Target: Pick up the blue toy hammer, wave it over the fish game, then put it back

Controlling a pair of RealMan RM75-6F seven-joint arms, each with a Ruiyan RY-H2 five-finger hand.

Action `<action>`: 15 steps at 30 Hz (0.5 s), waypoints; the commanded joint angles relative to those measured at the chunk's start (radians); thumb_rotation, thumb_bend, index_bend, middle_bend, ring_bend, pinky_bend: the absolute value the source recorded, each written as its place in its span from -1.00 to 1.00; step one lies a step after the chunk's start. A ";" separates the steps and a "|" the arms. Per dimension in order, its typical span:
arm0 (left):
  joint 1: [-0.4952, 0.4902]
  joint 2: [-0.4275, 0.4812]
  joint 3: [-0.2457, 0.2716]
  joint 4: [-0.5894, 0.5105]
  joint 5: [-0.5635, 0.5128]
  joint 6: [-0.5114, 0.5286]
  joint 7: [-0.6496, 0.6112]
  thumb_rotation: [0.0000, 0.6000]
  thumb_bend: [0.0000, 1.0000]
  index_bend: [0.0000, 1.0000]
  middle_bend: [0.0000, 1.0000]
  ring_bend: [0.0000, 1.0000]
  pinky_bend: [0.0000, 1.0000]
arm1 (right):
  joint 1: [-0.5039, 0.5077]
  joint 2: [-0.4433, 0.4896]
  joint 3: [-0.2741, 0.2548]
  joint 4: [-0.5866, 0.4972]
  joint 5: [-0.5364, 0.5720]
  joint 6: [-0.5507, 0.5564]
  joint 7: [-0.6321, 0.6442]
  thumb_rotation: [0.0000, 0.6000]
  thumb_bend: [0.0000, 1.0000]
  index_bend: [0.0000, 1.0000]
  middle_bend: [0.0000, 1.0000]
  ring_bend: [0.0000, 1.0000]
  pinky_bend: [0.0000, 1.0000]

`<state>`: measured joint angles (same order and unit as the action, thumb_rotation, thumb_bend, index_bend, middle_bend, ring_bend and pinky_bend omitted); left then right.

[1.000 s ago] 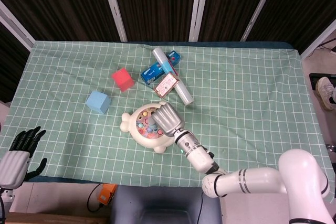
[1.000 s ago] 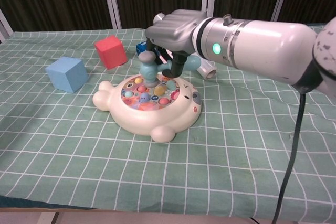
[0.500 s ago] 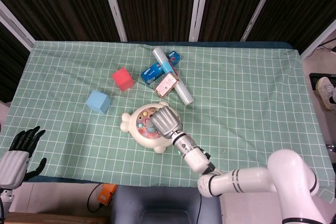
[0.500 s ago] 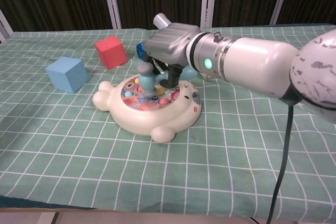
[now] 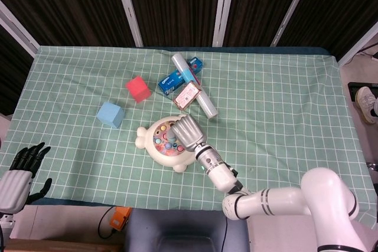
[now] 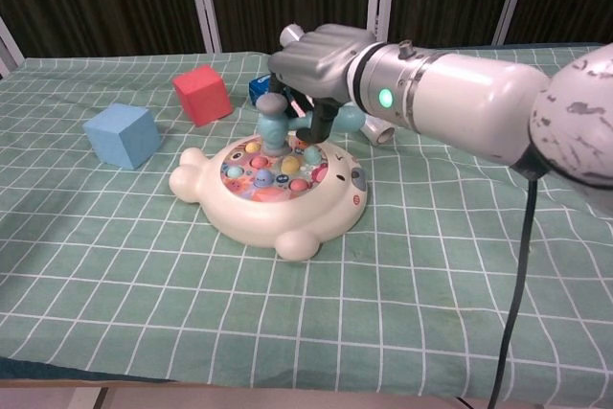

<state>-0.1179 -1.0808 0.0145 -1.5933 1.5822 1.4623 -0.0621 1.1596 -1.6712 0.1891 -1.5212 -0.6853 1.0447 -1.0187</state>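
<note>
The blue toy hammer (image 6: 273, 124) hangs under the right hand (image 6: 321, 62), which is closed around its handle, the grey fingers (image 6: 324, 120) curling down on the far side; the hammer's head points downward over the fish game (image 6: 273, 193), just above the coloured fish in the round tray, and whether it touches them cannot be told; in the head view the hammer (image 5: 170, 141) shows only as a small blue-grey knob at the edge of the right hand (image 5: 186, 132), above the middle of the fish game (image 5: 155, 146); the hammer is smooth plastic, pale blue in the shaft with a duller grey-blue rounded cap at the top, short and stubby; the fish game is a glossy cream plastic body shaped like a plump fish, with a rounded tail lobe at one end, a fin at the near edge and a sunken disc filled with small red, yellow, orange and teal pieces; the right hand is matt grey with a boxy back, joined to a smooth white forearm bearing a green light; the left hand (image 5: 19, 172) rests off the table's near left edge, black fingers spread apart and holding nothing; the table wears a green cloth (image 6: 460, 265) with a white grid, lightly creased.
</note>
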 commanded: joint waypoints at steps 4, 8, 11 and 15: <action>0.000 -0.001 0.000 0.000 -0.001 -0.002 0.002 1.00 -0.17 -1.00 -1.00 -1.00 -0.88 | -0.007 0.010 -0.003 0.012 0.013 -0.009 0.016 1.00 0.09 1.00 0.53 0.61 0.71; -0.001 -0.002 -0.001 0.000 -0.001 -0.003 0.003 1.00 -0.17 -1.00 -1.00 -1.00 -0.88 | -0.002 -0.008 -0.018 0.045 0.027 -0.030 0.014 1.00 0.09 1.00 0.53 0.62 0.71; -0.001 -0.002 -0.001 0.001 -0.002 -0.004 0.003 1.00 -0.17 -1.00 -1.00 -1.00 -0.88 | 0.001 -0.025 -0.030 0.071 0.038 -0.037 0.005 1.00 0.09 1.00 0.53 0.61 0.71; -0.003 0.000 -0.003 0.003 -0.007 -0.008 -0.007 1.00 -0.17 -1.00 -1.00 -1.00 -0.88 | 0.002 -0.035 -0.033 0.086 0.031 -0.038 0.012 1.00 0.09 1.00 0.53 0.62 0.71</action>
<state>-0.1200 -1.0814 0.0125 -1.5908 1.5767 1.4558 -0.0673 1.1616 -1.7054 0.1555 -1.4351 -0.6487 1.0048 -1.0115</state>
